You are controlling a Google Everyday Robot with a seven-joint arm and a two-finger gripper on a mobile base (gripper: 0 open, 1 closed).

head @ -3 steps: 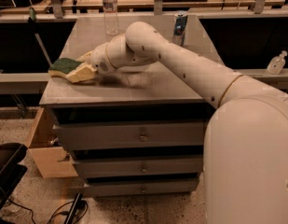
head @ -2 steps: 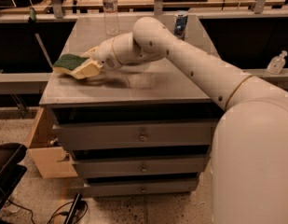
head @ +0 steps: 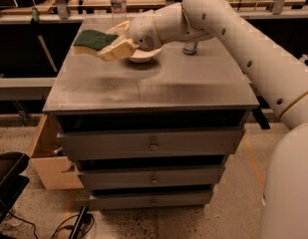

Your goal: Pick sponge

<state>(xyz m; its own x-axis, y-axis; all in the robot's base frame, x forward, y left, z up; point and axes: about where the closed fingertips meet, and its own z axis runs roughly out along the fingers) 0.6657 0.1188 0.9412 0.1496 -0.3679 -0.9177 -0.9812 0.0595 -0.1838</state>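
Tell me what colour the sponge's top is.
Dark green, camera view; the gripper holds the sponge above the cabinet.

The sponge (head: 95,38) is small and flat, with a dark green scouring top over a yellow foam base. It sits in the upper left of the frame, roughly level with its green side up. The gripper (head: 107,44) holds its right end between pale-yellow fingers (head: 118,48), above the table (head: 168,86).

Arm outstretched; end effector (head: 108,43) aloft, fingers (head: 118,49) clamping sponge (head: 93,38).
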